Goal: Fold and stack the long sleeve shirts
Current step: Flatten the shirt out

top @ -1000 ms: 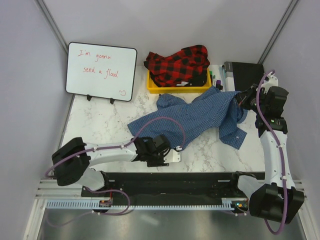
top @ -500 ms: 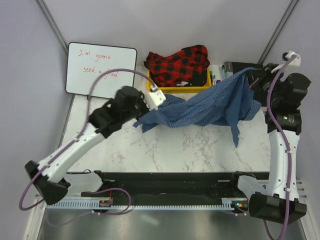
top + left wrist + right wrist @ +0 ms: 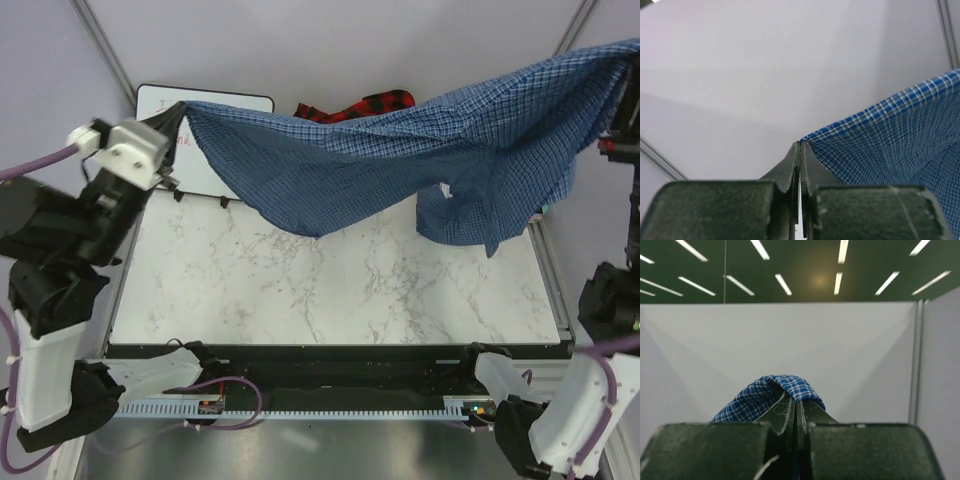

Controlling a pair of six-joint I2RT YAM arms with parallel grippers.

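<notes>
The marble-topped table (image 3: 330, 290) is sitting beneath the blue shirt (image 3: 400, 150), which is hanging in the air above it and stretching across nearly the whole top view like a sagging banner. Its left corner is rising to the left gripper (image 3: 800, 146), its right end is climbing toward the upper right corner, and a loose fold is drooping on the right side. The left arm (image 3: 60, 250) is standing raised at the left edge, the right arm (image 3: 600, 390) at the right edge. The whiteboard (image 3: 215, 100) is peeking out behind the cloth at the back, and just right of it a strip of the red-and-black plaid shirt (image 3: 365, 103) is showing above the blue fabric. The left gripper is pinching the blue shirt's edge with its jaws pressed together; the right gripper (image 3: 795, 402) is likewise clamping tight on a bunched fold of the same shirt
</notes>
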